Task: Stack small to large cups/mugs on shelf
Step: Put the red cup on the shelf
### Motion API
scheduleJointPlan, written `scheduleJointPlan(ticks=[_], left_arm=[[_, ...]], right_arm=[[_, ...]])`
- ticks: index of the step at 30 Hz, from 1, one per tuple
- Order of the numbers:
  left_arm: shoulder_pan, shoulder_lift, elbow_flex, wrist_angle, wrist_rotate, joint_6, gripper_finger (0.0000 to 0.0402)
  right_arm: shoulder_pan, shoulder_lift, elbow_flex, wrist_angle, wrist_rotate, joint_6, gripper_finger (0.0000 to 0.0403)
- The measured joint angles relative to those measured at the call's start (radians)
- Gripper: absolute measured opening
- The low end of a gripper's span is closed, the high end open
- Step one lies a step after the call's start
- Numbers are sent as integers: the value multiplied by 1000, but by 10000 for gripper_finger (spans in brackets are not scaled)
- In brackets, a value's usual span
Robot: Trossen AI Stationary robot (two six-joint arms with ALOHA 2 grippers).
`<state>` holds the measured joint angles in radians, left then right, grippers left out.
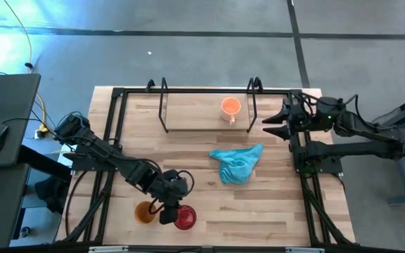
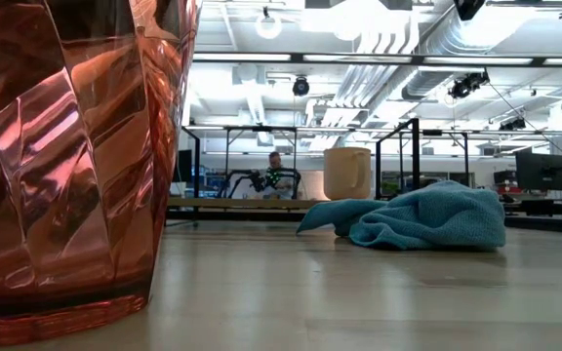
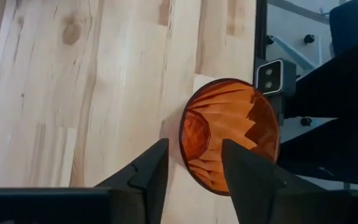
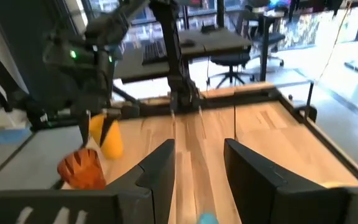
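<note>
The red ribbed cup (image 3: 229,134) stands upright on the tabletop at the near edge; in the low view it fills the left side (image 2: 66,156). My left gripper (image 3: 194,149) is open just above its rim, one finger over the mouth and one outside the wall. The yellow-orange cup (image 1: 145,211) stands beside it toward the table's left. The light orange mug (image 1: 230,107) stands on the shelf (image 1: 195,119) at the far side. My right gripper (image 4: 197,149) is open and holds nothing, raised at the table's far right (image 1: 276,121).
A crumpled turquoise cloth (image 1: 238,163) lies in the middle of the table, in front of the shelf. A small camera block (image 3: 269,76) sits at the near edge right beside the red cup. Black frame rails (image 1: 111,140) run along the table's sides.
</note>
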<state>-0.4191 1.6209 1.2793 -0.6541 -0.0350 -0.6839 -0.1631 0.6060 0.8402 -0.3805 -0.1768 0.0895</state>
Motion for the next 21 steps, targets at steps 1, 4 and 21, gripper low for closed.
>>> scheduleJointPlan(ticks=[1, 4, 21], left_arm=[[0, 1, 0, 0, 0, -1, 142], [0, 1, 0, 2, -7, -1, 144], [1, 1, 0, 1, -45, -59, 145]], right_arm=[[0, 0, 0, -15, 0, -4, 130], [0, 1, 0, -57, 0, -17, 130], [0, 0, 0, -110, -2, -16, 130]])
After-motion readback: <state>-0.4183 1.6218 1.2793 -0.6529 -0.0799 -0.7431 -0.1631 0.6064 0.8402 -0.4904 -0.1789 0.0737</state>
